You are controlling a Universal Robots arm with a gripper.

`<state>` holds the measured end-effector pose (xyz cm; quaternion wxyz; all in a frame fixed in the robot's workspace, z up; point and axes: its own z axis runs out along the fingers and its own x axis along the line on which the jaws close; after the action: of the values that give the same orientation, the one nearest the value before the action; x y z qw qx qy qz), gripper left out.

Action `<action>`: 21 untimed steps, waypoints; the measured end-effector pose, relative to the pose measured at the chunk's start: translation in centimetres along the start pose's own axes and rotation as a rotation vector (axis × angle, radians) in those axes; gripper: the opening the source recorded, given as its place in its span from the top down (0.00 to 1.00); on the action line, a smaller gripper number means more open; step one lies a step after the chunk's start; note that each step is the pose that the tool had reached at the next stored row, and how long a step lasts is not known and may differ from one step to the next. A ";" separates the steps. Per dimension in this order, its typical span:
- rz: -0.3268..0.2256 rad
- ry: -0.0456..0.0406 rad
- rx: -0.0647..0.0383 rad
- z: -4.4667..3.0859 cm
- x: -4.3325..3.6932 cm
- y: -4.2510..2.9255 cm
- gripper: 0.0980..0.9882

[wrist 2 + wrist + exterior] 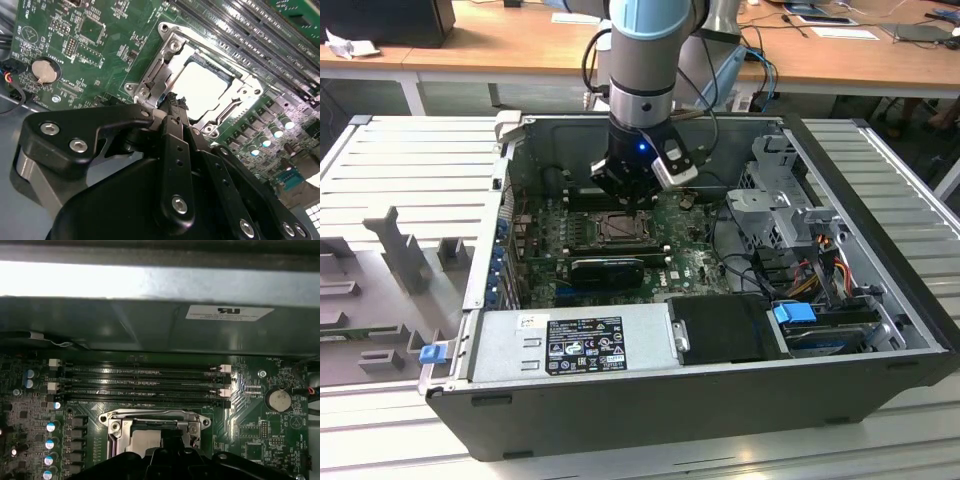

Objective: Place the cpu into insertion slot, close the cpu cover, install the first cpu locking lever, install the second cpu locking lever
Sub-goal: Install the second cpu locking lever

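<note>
Open PC case (880, 330) lies on its side on a ribbed grey table (410, 160), wooden desks behind. Green motherboard (695, 262) faces up inside.

The gripper (626, 190) hangs low over the insertion slot (617, 228), just above its rim. In the second wrist view the gripper (175, 102) has its jaws drawn together, tips nearly touching, nothing visibly between them. They sit right at the near edge of the cpu cover (165, 75).

The cpu (204, 86) is already seated: pale silver top shows through the cover's window. The cover lies flat over it, so steps one and two look done.

Judgement: the step in hand is the first locking lever. The tips seem to be on or against a thin lever at the socket's edge, but the fingers hide the contact point, so that can't be confirmed.

That step calls for pressing the lever down and sideways under its catch, without the tips slipping onto the cover or the memory slots (145, 385) next to the socket.
</note>
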<state>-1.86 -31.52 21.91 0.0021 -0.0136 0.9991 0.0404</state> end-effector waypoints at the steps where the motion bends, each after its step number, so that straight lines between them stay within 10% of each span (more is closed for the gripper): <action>1: 0.000 0.0000 0.000 -0.01 0.00 -0.15 0.99; 5: 0.000 0.0000 0.000 -0.19 0.01 -0.29 0.99; 11: 0.000 0.0000 0.000 -2.68 -0.01 -0.09 0.99; 21: 0.000 0.0000 0.000 -2.78 0.02 -1.30 0.99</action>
<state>-1.85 -33.05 24.58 0.0021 -0.0136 0.9991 0.0405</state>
